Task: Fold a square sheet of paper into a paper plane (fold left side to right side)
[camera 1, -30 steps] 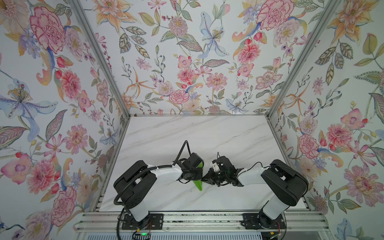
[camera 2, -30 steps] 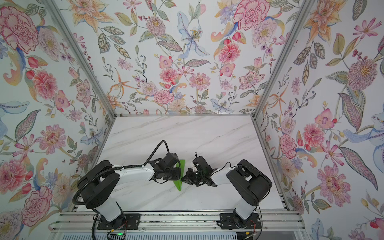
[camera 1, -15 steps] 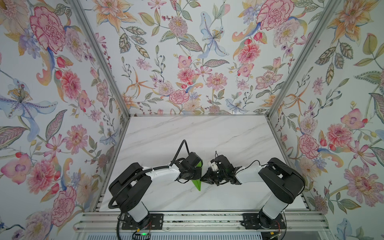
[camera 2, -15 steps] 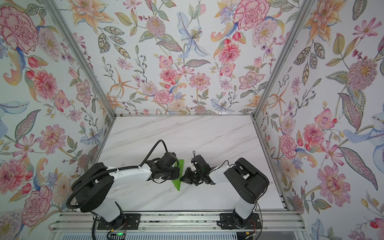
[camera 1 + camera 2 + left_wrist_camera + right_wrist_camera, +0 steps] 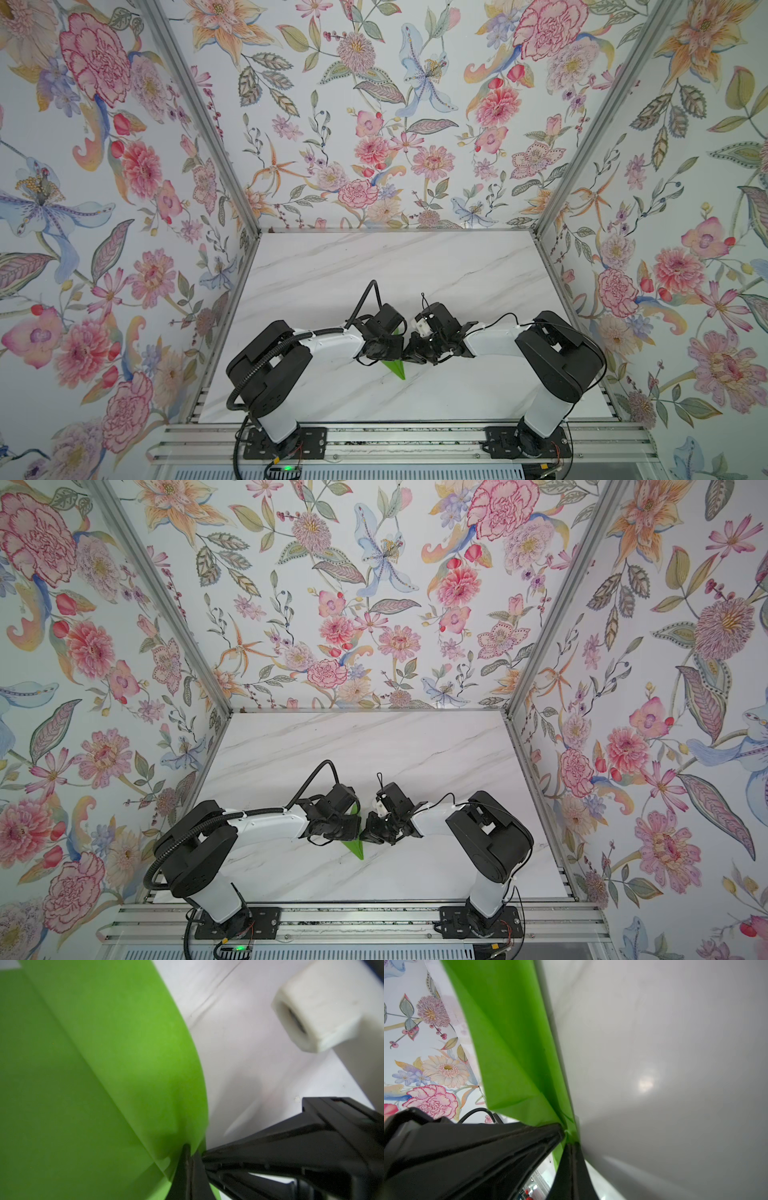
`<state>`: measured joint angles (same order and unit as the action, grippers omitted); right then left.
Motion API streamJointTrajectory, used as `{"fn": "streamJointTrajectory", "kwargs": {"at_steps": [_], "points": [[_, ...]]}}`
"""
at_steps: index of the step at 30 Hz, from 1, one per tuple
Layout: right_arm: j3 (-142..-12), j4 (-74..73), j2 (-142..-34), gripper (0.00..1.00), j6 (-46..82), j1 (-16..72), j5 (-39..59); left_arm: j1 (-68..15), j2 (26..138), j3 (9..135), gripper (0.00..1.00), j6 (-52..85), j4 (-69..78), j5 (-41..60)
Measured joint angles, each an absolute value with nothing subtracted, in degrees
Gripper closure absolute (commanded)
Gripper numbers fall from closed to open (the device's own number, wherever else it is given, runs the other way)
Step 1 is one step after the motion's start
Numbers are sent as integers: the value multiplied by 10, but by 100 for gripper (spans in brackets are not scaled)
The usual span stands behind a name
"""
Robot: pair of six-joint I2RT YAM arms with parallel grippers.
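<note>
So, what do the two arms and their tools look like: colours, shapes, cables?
The left arm and the right arm both have bulky black joints and smooth white links. A ribbed black hose runs along the left arm, a thin black wire along the right. The left tool and the right tool are slim, tapered and black. I see no markings.

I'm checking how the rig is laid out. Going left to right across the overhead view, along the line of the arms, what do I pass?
left arm's black elbow → left gripper → green paper → right gripper → right arm's black elbow
</note>
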<state>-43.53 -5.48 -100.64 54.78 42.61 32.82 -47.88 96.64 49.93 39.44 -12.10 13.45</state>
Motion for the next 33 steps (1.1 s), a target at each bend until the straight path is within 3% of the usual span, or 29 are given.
{"fn": "streamJointTrajectory", "kwargs": {"at_steps": [7,20,33], "points": [[-448,-29,-1009,100,517,423,331,-475,970,499,100,395,-118,142],[-397,-15,-914,78,571,441,294,-472,971,495,100,396,-103,148],[-391,-73,-940,79,623,463,296,-471,971,489,100,402,-86,148]]}}
